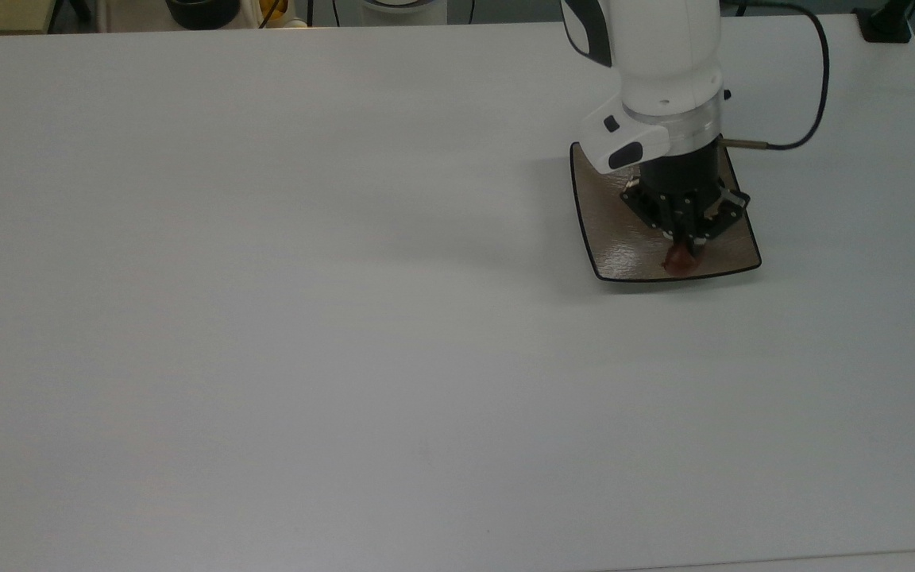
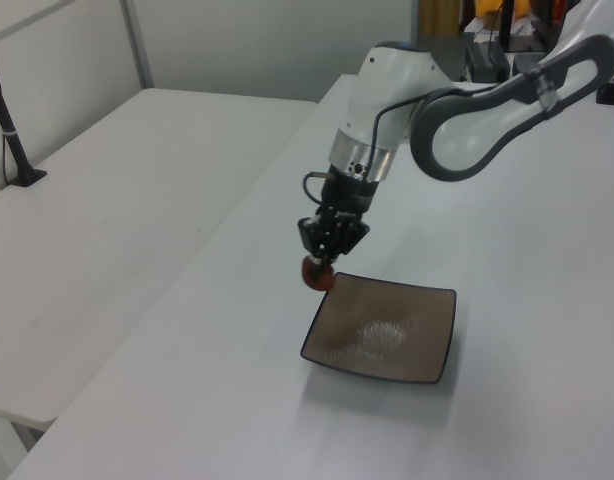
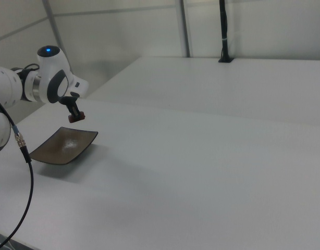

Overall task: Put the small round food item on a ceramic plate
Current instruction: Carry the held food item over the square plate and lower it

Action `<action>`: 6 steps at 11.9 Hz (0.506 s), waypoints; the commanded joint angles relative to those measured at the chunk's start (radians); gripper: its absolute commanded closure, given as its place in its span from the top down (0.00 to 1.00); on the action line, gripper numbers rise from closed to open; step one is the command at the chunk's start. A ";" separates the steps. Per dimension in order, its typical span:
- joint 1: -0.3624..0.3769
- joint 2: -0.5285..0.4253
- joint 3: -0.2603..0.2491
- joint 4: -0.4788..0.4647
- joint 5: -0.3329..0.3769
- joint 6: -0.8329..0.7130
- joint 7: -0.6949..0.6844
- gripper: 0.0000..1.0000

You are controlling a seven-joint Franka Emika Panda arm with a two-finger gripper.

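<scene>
The small round food item (image 1: pixel 678 261) (image 2: pixel 317 276) (image 3: pixel 77 118), a dark reddish-brown lump, hangs in the air with my gripper (image 1: pixel 685 246) (image 2: pixel 322 266) (image 3: pixel 75 116) shut on it. It is held above the ceramic plate (image 1: pixel 620 238) (image 2: pixel 387 328) (image 3: pixel 61 147), a square glossy brownish-grey dish with a thin black rim. In the top view the item lies over the plate's lower edge. In the left view it hovers over the plate's upper left corner, clear of the surface.
The plate sits on a wide white table (image 1: pixel 267 318). A black cable (image 1: pixel 811 79) loops from the wrist at the top view's upper right. A dark post (image 3: pixel 222 31) stands on a second table far back in the right view.
</scene>
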 commanded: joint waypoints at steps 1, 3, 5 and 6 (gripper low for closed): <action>-0.012 -0.068 0.017 -0.099 0.034 -0.033 -0.084 0.37; -0.009 -0.063 0.017 -0.099 0.034 -0.027 -0.083 0.94; -0.009 -0.063 0.017 -0.098 0.034 -0.027 -0.083 1.00; -0.009 -0.061 0.017 -0.098 0.035 -0.025 -0.083 1.00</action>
